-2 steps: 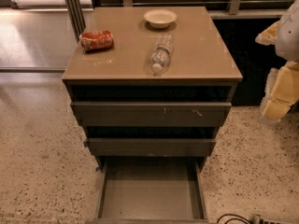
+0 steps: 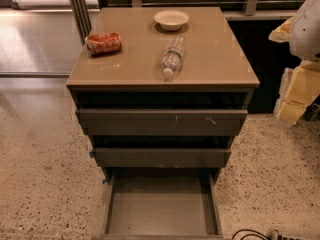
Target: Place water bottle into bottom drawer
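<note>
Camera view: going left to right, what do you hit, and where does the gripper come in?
crushed red can → water bottle, lying on its side → gripper, right of the cabinet, near the frame edge.

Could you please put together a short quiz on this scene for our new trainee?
1. True or false: the water bottle lies on its side on the cabinet top.
2. Which drawer is pulled out farthest? A) top drawer B) middle drawer C) bottom drawer
3. Fill in the blank: the gripper is at the picture's ____ edge, apart from the water bottle.

Key: 1 true; 2 C; 3 right.
</note>
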`<state>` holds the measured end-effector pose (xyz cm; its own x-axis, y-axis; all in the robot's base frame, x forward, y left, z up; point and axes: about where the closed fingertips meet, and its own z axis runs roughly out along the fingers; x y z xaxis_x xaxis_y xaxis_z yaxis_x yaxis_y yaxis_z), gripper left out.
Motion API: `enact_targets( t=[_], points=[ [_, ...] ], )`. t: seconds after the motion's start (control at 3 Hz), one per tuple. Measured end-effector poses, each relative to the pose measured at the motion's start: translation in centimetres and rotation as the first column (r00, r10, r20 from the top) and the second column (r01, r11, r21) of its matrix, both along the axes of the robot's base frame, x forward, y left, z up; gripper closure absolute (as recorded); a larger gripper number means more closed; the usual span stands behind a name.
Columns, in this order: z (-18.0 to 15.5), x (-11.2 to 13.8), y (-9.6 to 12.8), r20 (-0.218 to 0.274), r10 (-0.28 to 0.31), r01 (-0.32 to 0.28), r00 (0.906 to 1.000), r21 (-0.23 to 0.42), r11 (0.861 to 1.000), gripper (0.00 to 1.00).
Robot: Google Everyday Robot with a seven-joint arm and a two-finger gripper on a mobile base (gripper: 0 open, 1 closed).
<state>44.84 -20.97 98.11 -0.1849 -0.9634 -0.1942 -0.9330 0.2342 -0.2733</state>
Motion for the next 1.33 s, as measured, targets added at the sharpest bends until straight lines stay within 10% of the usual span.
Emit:
enact_targets(
  t=[0.33, 1.0, 1.33],
  points=[
    [0.6, 2.0, 1.0, 0.029, 0.051, -0.051, 0.9983, -0.011, 0.999, 0.0],
    [-2.7, 14.6, 5.9, -0.052, 0.211, -0.212, 0.9761, -0.007, 0.977, 0.0],
    [-2.1, 17.6, 7.2, 0.006, 0.215, -0.215, 0.9766, 0.014, 0.977, 0.0]
  ],
)
